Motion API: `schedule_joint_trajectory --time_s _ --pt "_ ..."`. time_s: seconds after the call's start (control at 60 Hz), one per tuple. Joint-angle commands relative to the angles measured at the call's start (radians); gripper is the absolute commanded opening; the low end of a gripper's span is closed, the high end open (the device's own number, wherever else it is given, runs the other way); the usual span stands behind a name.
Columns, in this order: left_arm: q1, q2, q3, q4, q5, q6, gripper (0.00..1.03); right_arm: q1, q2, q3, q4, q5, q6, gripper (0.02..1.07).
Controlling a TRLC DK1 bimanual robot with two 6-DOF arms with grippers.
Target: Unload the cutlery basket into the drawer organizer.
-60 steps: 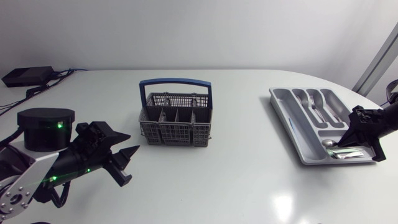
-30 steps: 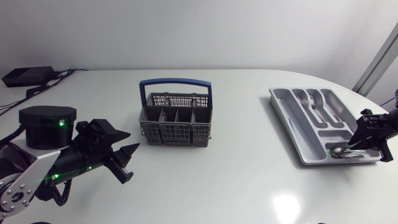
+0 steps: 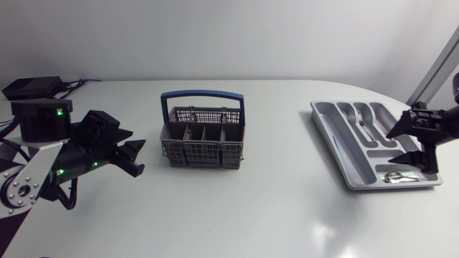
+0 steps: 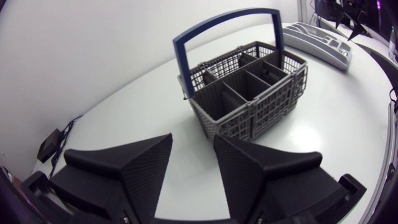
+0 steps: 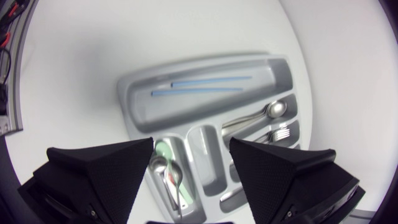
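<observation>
The grey cutlery basket point(image 3: 203, 140) with a blue handle stands mid-table; no cutlery shows in its compartments point(image 4: 249, 93). My left gripper point(image 3: 136, 158) hovers left of it, open and empty, its fingers point(image 4: 140, 171) pointing at the basket. The grey drawer organizer point(image 3: 331, 136) lies at the right. My right gripper point(image 3: 401, 145) hangs open above its near end with nothing between the fingers point(image 5: 102, 168). Under it the organizer point(image 5: 127, 106) holds two blue sticks point(image 5: 199, 84), a spoon point(image 5: 261, 115), a fork point(image 5: 277, 134) and small spoons point(image 5: 171, 174).
A black box point(image 3: 32, 87) with cables sits at the table's back left corner. The organizer point(image 4: 317, 40) lies close to the table's right edge. Bare white tabletop lies between basket and organizer.
My right gripper has opened and risen off the organizer's near compartment, leaving a spoon there. My left arm has swung up and back a little, still open.
</observation>
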Motion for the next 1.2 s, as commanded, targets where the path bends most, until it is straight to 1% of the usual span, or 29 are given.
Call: schedule_joint_trajectory --time_s 0.0,0.067,0.15,0.25,0.317,0.417,0.567,0.767,0.933,1.183 --pt "0.047 0.080 0.067 0.014 0.004 -0.033 0.49 0.100 -0.064 -0.100 0.052 -0.017 0.168 0.95" --pt "0.082 0.132 0.104 0.014 0.027 -0.044 0.49 0.173 -0.101 -0.139 0.082 -0.037 0.263 0.95" --pt "0.131 0.223 0.167 0.014 0.058 -0.064 0.49 0.288 -0.115 -0.169 0.144 -0.038 0.435 0.95" --pt "0.160 0.313 0.225 0.017 0.081 -0.070 0.49 0.420 -0.106 -0.195 0.230 -0.040 0.616 0.95" --pt "0.163 0.364 0.250 0.036 0.082 -0.069 0.49 0.506 -0.087 -0.203 0.311 -0.031 0.740 0.95" --pt "0.165 0.442 0.293 0.040 0.090 -0.070 0.49 0.597 -0.027 -0.172 0.388 0.005 0.895 0.95" --pt "0.148 0.569 0.364 0.045 0.102 -0.078 0.49 0.689 0.098 -0.068 0.417 0.006 1.085 0.95" --pt "0.130 0.646 0.406 0.060 0.102 -0.078 0.49 0.778 0.207 0.007 0.487 0.063 1.220 0.95" --pt "0.105 0.672 0.428 0.060 0.102 -0.078 0.49 0.821 0.289 0.075 0.509 0.087 1.288 0.95" --pt "0.051 0.681 0.439 0.060 0.102 -0.082 0.49 0.859 0.292 0.102 0.513 0.092 1.348 0.95"
